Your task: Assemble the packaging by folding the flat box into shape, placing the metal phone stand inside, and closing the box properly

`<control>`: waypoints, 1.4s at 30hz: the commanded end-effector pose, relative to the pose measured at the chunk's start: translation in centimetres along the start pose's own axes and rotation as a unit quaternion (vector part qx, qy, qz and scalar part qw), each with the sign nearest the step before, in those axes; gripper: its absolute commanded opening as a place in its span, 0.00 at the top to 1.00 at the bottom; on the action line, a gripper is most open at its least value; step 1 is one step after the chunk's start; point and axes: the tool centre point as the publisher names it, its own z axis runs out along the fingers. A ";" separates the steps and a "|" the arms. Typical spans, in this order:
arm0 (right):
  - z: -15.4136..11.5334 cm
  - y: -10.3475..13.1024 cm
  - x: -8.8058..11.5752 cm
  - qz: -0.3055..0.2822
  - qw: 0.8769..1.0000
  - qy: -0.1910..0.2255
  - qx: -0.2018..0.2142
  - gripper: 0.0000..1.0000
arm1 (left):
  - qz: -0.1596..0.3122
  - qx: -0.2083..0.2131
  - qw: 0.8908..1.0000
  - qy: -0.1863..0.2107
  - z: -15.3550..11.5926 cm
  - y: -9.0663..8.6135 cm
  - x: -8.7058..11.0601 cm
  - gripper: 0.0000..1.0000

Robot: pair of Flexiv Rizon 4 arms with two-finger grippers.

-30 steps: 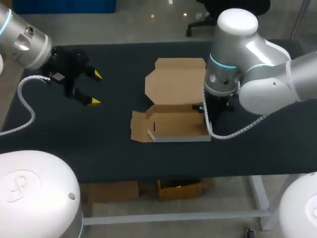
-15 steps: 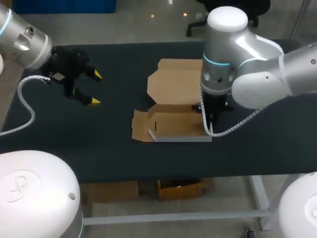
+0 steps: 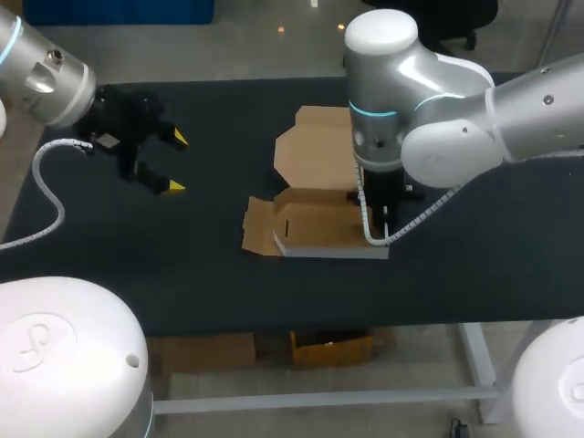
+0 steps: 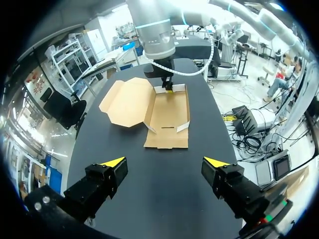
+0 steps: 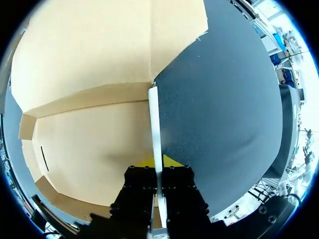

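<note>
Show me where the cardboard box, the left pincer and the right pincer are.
cardboard box (image 3: 315, 228): head view, on its open tray floor.
left pincer (image 4: 164, 162): left wrist view, midway between its open yellow tips.
right pincer (image 5: 159, 163): right wrist view, midway between its tips, clamping the box's side wall.

silver-white rounded arms (image 3: 456, 137) with cyan rings (image 3: 376, 111), coiled white cables (image 3: 46, 196) and black, yellow-tipped pincers (image 3: 175, 161).

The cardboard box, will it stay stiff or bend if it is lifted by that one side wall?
Probably bends: the cardboard box is thin, open sheet, lid lying flat. Likely light; the thin wall between the right gripper's jaws might crease.
</note>
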 end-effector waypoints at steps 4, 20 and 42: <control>-0.1 0.4 0.5 0.004 0.999 -0.034 0.003 1.00 | 0.000 0.000 1.000 0.000 0.0 0.0 0.0 0.00; -0.4 -0.1 0.3 -0.039 0.998 0.013 -0.038 1.00 | 0.000 0.000 1.000 0.000 0.0 0.0 0.0 0.00; -0.1 0.2 0.3 -0.094 0.986 0.138 -0.031 1.00 | 0.000 0.000 1.000 0.000 0.0 0.0 0.0 0.00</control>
